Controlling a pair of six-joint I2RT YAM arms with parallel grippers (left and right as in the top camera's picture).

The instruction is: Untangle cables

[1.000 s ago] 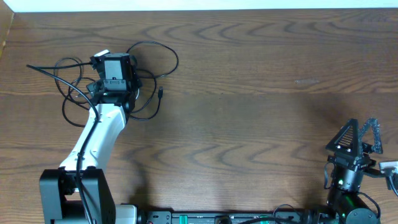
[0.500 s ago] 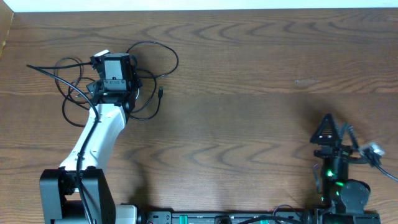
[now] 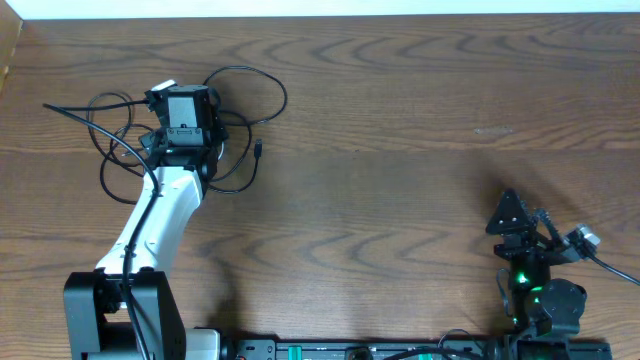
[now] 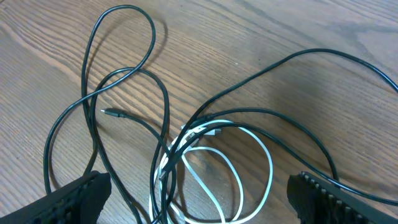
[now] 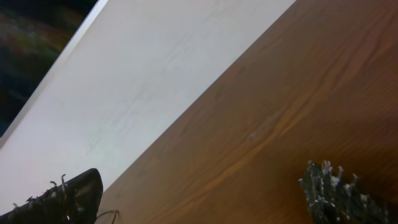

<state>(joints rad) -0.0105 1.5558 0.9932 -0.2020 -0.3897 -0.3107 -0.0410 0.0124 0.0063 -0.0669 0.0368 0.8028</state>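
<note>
The cables lie in a tangle at the far left of the table. The thin black cable (image 3: 245,68) spreads in wide loops, and one small plug (image 3: 258,150) rests on the wood. In the left wrist view the black cable (image 4: 153,34) crosses over a looped white cable (image 4: 271,171), with a plug end (image 4: 111,113) lying free. My left gripper (image 3: 187,97) hovers open right above the knot; in its own view the left gripper (image 4: 199,208) straddles the crossing strands without touching them. My right gripper (image 3: 510,215) is open and holds nothing, far off at the near right.
The brown wooden table (image 3: 400,150) stretches between the two arms. Its far edge meets a white wall (image 5: 155,74). The right gripper (image 5: 202,205) looks over bare wood toward that wall. The table's left edge runs close to the cable loops.
The right arm has swung left and come down lower, turning its open gripper. The left arm and the cables have not moved.
</note>
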